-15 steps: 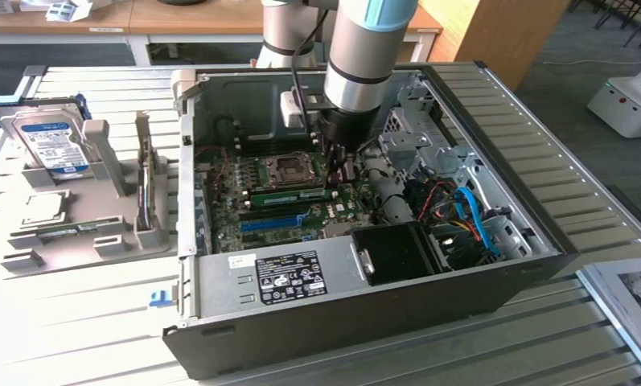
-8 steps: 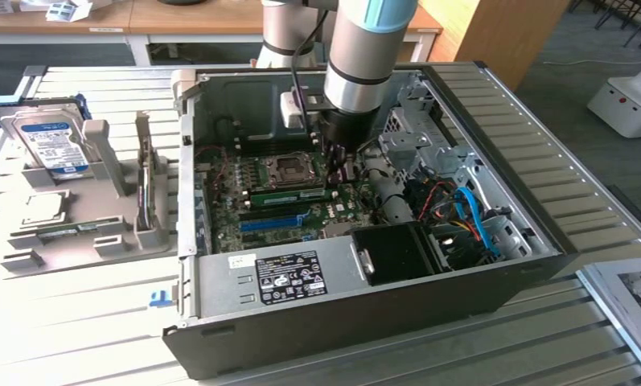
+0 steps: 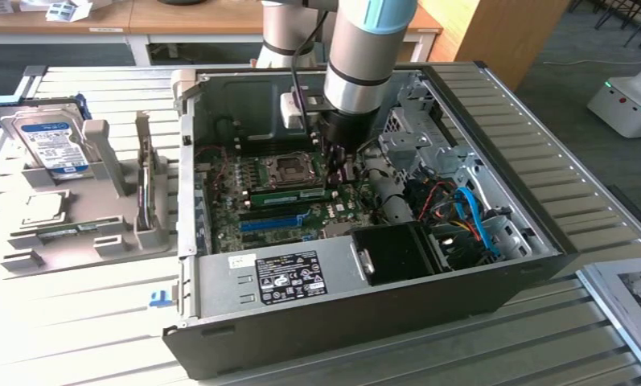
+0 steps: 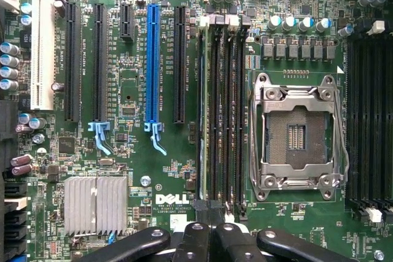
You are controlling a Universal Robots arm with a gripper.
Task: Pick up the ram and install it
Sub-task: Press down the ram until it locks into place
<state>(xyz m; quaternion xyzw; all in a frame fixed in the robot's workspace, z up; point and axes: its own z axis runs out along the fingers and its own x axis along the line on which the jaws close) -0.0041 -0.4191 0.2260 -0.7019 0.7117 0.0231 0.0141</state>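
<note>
ram (image 3: 288, 193) (image 4: 202, 108) is standing on edge in a DIMM slot on the Dell motherboard (image 4: 132, 179), in the slot of that bank farthest from the CPU socket (image 3: 289, 167) (image 4: 299, 133). The socket is open with bare contacts. On the ram's other side are a black expansion slot, then the blue PCIe slot (image 3: 271, 223) (image 4: 152, 65).

gripper (image 3: 339, 173) (image 4: 209, 213) is down inside the PC case (image 3: 513, 265), over one end of the slot bank. Its fingers are pinched fully together. Can't tell if the tips touch the stick.

Finned heatsink (image 4: 95, 204) is near the Dell logo. Power supply (image 3: 288, 275) sits along the case's near wall. At the exterior view's left, a hard drive (image 3: 47, 137) stands upright in a gray holder (image 3: 95, 233) on the table.
</note>
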